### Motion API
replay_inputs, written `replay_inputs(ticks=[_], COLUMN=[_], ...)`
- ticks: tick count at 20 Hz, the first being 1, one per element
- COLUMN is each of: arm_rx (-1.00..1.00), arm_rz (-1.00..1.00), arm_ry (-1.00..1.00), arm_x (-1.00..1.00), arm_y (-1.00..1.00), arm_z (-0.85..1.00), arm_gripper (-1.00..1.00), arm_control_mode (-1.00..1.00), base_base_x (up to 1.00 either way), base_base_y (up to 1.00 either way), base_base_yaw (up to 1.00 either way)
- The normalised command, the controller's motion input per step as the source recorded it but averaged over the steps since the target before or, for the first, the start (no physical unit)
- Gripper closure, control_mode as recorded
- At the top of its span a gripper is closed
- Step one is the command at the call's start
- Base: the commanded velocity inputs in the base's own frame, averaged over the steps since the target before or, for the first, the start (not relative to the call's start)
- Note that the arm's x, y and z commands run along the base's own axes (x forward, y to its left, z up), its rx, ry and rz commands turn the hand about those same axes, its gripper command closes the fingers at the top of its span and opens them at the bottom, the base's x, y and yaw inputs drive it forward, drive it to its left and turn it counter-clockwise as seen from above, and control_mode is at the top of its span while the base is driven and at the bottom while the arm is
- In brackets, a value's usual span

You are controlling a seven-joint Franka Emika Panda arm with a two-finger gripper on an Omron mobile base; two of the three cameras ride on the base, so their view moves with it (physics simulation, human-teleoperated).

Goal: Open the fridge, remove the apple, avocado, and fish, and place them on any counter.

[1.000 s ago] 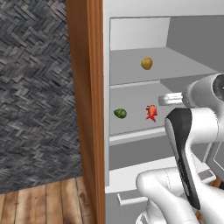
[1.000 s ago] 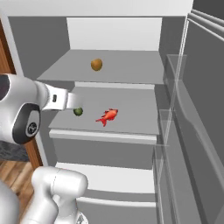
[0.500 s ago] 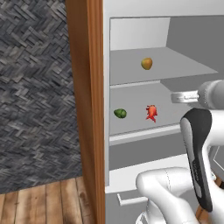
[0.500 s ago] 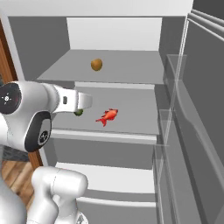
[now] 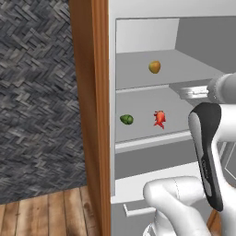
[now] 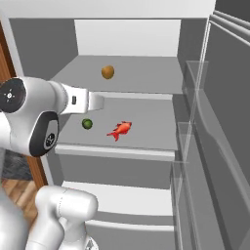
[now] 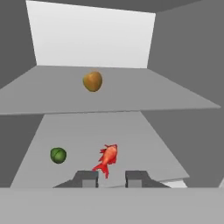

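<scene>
Fridge (image 6: 195, 146) door open. Apple (image 7: 92, 81) on upper shelf, alone. Avocado (image 7: 58, 155) and fish (image 7: 107, 159) on the shelf below, near each other, not touching; avocado to the left in hand view. Gripper (image 7: 111, 178) at the front edge of that lower shelf, aimed in above the fish, fingers (image 7: 87, 178) parted w/ a narrow gap, nothing between them.
</scene>
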Motion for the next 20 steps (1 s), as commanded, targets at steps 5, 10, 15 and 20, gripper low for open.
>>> replay_inputs(ticks=[5, 10, 15, 20], arm_rx=[0.01, 0.0, 0.01, 0.0], arm_rz=[0.0, 0.0, 0.0, 0.0], arm_ry=[0.02, 0.0, 0.01, 0.0], arm_x=[0.5, 0.68, 0.69, 0.55], arm_y=[0.0, 0.09, 0.05, 0.02], arm_z=[-0.01, 0.04, 0.01, 0.0], arm_gripper=[-1.0, -1.0, -1.0, -1.0], arm_control_mode=[-1.0, -1.0, -1.0, -1.0], base_base_x=[0.0, 0.0, 0.0, 0.0], base_base_y=[0.0, 0.0, 0.0, 0.0], base_base_yaw=[0.0, 0.0, 0.0, 0.0])
